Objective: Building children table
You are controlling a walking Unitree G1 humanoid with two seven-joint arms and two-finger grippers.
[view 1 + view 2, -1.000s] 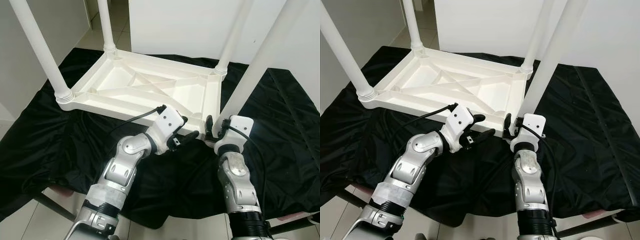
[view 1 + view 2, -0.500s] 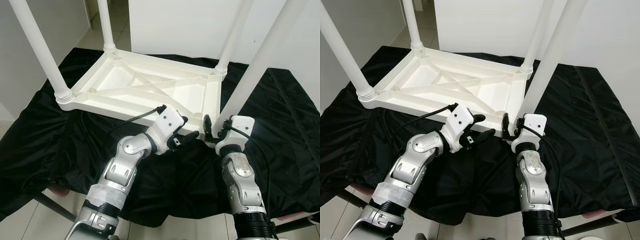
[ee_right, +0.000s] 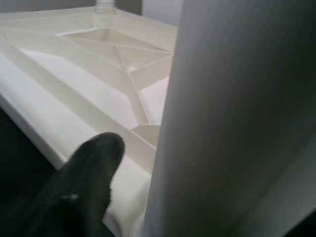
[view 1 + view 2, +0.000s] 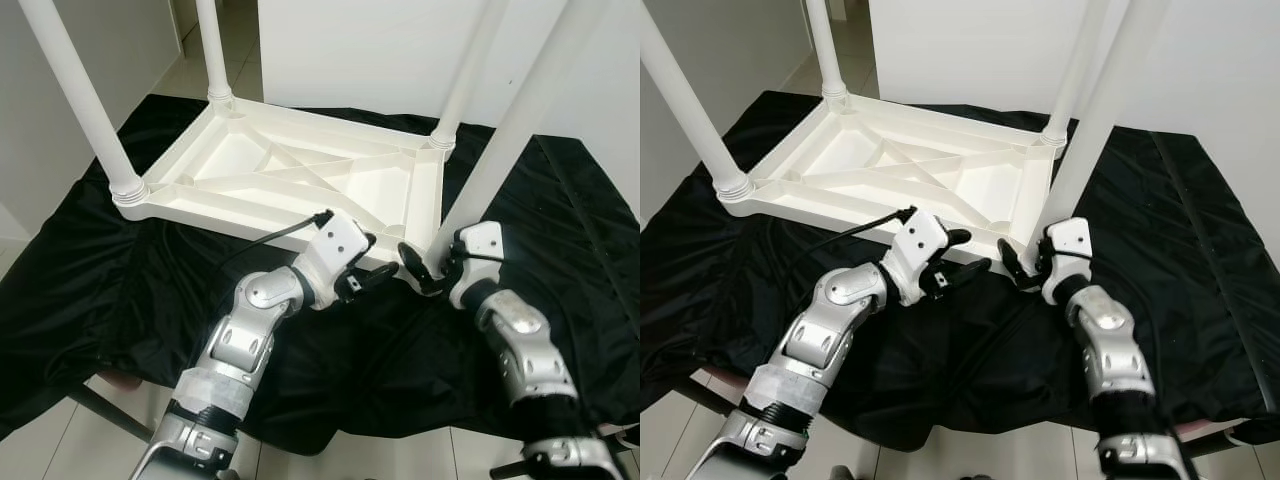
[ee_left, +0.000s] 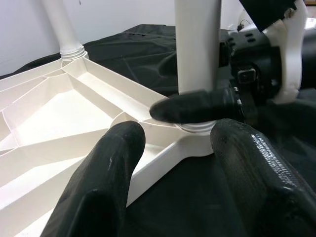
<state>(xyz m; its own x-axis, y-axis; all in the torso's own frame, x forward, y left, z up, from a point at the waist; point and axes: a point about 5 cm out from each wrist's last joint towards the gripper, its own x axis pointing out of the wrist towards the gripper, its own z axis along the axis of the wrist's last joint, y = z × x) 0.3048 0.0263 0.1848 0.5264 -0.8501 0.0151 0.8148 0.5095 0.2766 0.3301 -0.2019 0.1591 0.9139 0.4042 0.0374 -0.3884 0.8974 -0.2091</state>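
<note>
Right hand (image 4: pixel 425 268) is open around the near white plastic leg (image 4: pixel 500 140); left hand (image 4: pixel 362 268) open. Over-twisting could tip the upturned white plastic table (image 4: pixel 290 180).

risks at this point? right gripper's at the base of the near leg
1. The right gripper sits open around the near-right leg at its base, so the long leg could lean and cross-thread or pop from its socket.
2. The left gripper sits open at the tabletop rim without clamping it, so the upturned top might slide on the loose black cloth under torque.
</note>
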